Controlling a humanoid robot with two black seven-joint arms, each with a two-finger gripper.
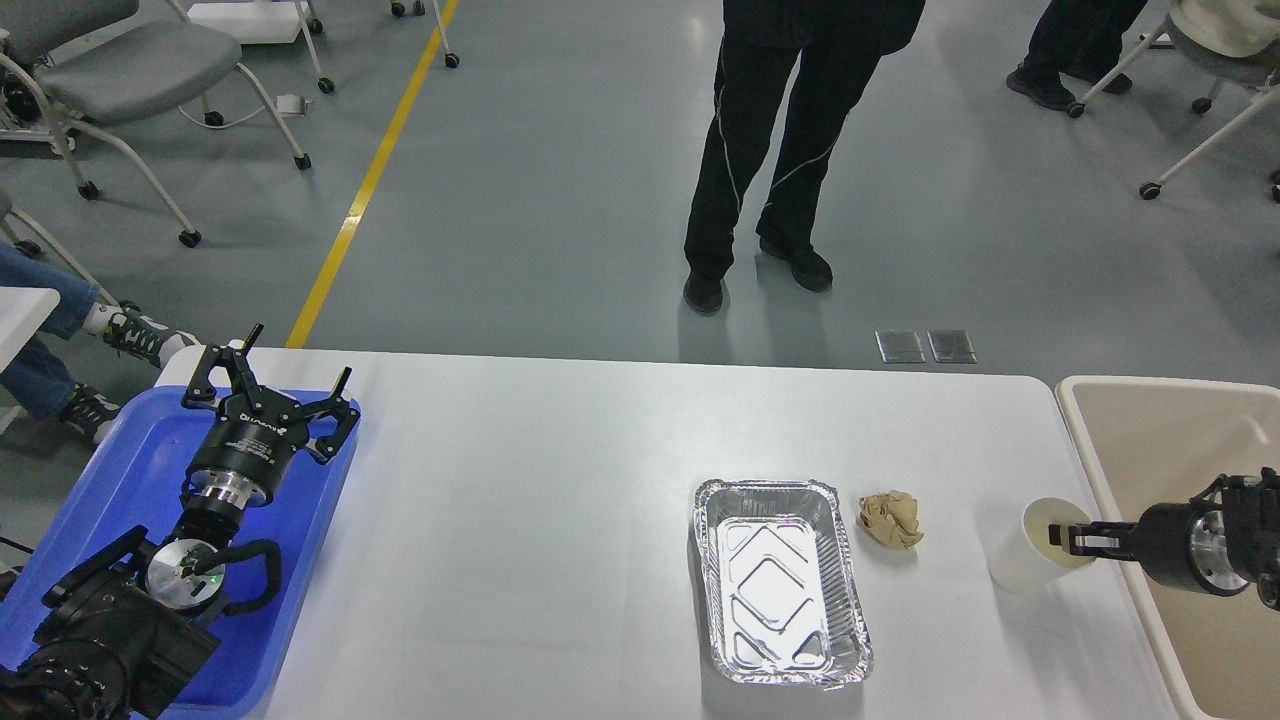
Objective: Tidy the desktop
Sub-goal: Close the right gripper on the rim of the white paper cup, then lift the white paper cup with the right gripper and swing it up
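I am gripping the paper cup rim with my right hand for binning, while my left hand is idling open above the blue tray.

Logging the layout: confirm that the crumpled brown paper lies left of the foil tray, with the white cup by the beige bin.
Not quite. The head view shows the crumpled brown paper lying right of the foil tray, between it and the white cup. The cup does stand by the beige bin.

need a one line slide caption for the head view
Right gripper pinches the paper cup rim beside the beige bin; left gripper open over the blue tray.
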